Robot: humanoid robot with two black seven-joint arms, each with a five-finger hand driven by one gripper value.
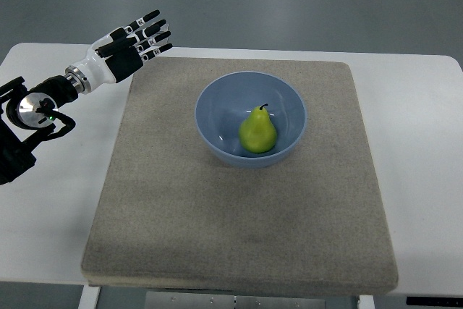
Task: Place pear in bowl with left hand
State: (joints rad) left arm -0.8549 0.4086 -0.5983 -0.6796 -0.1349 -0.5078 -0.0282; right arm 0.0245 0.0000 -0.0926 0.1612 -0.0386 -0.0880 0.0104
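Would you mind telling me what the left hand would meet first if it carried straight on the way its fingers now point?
Probably nothing: the open left hand points up-right, past the mat's far corner, away from the bowl; height is unclear.

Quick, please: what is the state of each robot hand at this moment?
Left robot hand: open, fingers extended, holding nothing; the pear lies in the bowl.
Right robot hand: not in view.
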